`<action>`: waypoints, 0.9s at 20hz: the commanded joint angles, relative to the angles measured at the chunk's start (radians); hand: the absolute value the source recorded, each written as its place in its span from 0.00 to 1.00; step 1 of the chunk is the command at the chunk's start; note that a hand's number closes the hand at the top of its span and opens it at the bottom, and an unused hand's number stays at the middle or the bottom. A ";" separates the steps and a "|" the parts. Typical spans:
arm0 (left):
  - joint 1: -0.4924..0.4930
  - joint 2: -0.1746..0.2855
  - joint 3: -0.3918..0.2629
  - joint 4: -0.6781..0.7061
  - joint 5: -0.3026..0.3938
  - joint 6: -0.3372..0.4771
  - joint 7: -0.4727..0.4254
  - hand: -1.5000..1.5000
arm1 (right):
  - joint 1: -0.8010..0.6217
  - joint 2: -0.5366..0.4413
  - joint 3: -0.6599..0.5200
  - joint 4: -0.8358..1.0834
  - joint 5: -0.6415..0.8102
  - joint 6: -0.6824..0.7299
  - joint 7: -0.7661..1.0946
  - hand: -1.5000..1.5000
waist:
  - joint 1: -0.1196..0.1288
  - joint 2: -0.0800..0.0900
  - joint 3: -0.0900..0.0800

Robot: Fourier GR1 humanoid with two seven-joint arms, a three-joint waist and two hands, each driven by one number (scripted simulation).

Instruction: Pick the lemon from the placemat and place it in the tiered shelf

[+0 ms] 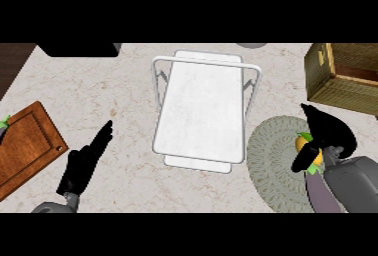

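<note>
Right hand (pixel 330 132) curled round lemon (pixel 301 143), placemat (pixel 269 150) beneath it, shelf (pixel 199 110) to its left. Left hand (pixel 83 165) flat, fingers straight.

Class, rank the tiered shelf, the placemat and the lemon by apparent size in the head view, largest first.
1. tiered shelf
2. placemat, partly covered
3. lemon, half hidden by the right hand

Even diffuse lighting, pale counter (pixel 118 90) uniformly bright, colours flat and muted

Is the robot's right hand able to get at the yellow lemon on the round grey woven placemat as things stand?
Probably yes: the right hand is right over the yellow lemon on the round grey woven placemat, and nothing stands between them.
</note>
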 commanded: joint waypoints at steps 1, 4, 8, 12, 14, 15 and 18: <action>0.035 0.043 0.047 -0.092 0.029 -0.062 0.052 0.50 | 0.011 0.007 -0.007 0.059 0.092 -0.024 -0.037 0.00 | 0.003 0.000 0.001; 0.018 -0.004 0.061 -0.012 -0.026 -0.052 0.004 0.50 | 0.096 -0.002 -0.032 -0.062 0.121 0.007 -0.015 0.00 | -0.004 -0.001 0.000; -0.026 -0.037 0.069 -0.033 -0.058 -0.044 0.080 0.50 | 0.083 0.036 -0.042 0.023 0.187 -0.008 -0.061 0.00 | -0.002 0.000 0.001; -0.018 -0.025 0.127 0.033 -0.056 -0.103 0.000 0.50 | 0.024 0.045 -0.100 0.156 0.217 -0.011 -0.146 0.00 | 0.001 0.001 0.000; 0.056 -0.059 0.098 -0.041 -0.104 -0.075 0.004 0.50 | 0.073 0.071 -0.079 0.064 0.254 0.038 -0.099 0.00 | 0.000 0.000 0.000; 0.013 -0.088 0.106 0.022 -0.107 -0.086 -0.022 0.50 | 0.073 0.066 -0.099 0.086 0.265 0.033 -0.129 0.00 | -0.002 0.000 0.000; -0.032 -0.099 0.126 0.022 -0.101 -0.095 0.046 0.50 | 0.045 0.050 -0.140 0.096 0.259 0.085 -0.135 0.00 | -0.003 0.000 0.000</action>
